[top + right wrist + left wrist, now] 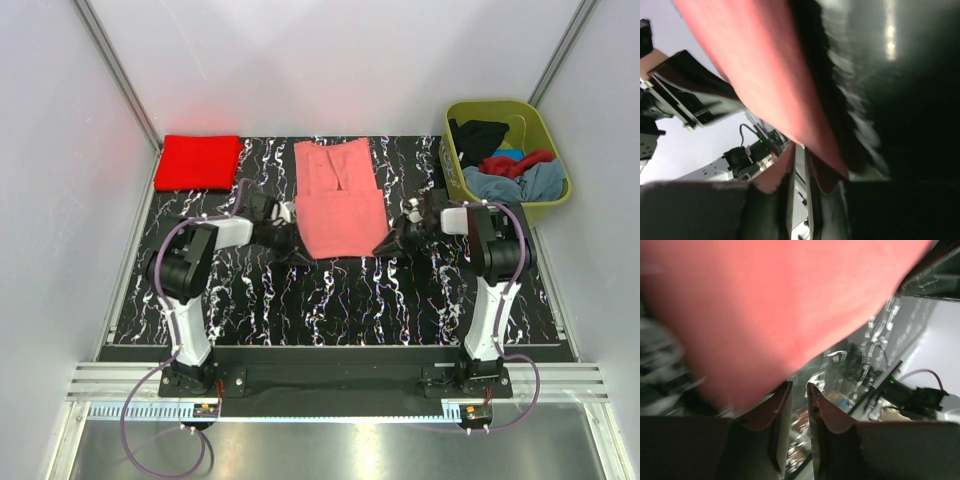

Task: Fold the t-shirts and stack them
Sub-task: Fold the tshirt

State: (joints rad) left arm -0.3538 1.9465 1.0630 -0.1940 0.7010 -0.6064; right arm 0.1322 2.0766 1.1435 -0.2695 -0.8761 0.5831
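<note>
A salmon pink t-shirt [340, 200], folded into a long strip, lies flat on the middle of the marbled table [330, 295]. A bright red t-shirt [198, 162] lies folded at the back left. My left gripper [288, 232] sits at the pink shirt's near left corner. In the left wrist view its jaws [796, 385] stand a narrow slit apart with only table showing between them, and the pink cloth [780, 305] brushes the left fingertip. My right gripper [392, 240] is at the near right corner. There the cloth edge [765, 75] meets the tips [801, 148]; whether it is pinched is unclear.
An olive-green tub [548, 135] stands at the back right, holding black [480, 135], dark red [520, 163] and grey-blue [530, 183] shirts. White walls close in the table on three sides. Both arm bases are at the near edge.
</note>
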